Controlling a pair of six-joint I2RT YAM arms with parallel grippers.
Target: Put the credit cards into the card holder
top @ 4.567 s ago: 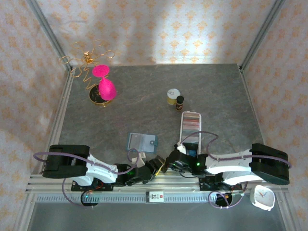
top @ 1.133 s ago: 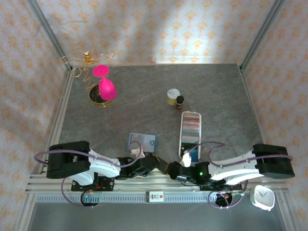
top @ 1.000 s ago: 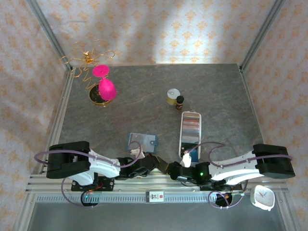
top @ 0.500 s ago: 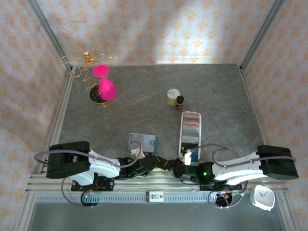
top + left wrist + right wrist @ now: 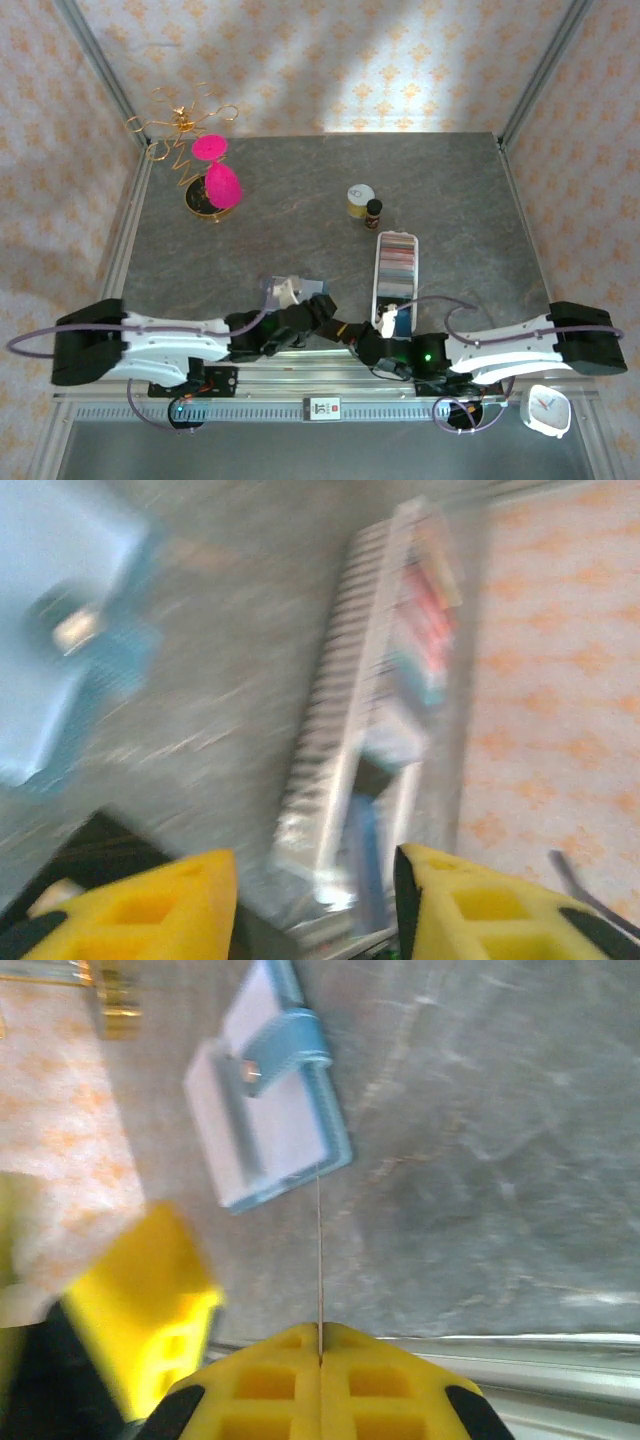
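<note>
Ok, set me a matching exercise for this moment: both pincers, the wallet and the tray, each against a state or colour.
Things:
1. left pincer
2. right pincer
3. wallet
4. tray

States:
A. white, with cards standing in its slots
B. open, nothing between the fingers
C. teal, with a snap tab
D. shut on a thin card seen edge-on

Pairs: 1-B, 2-D, 3-C, 4-A
</note>
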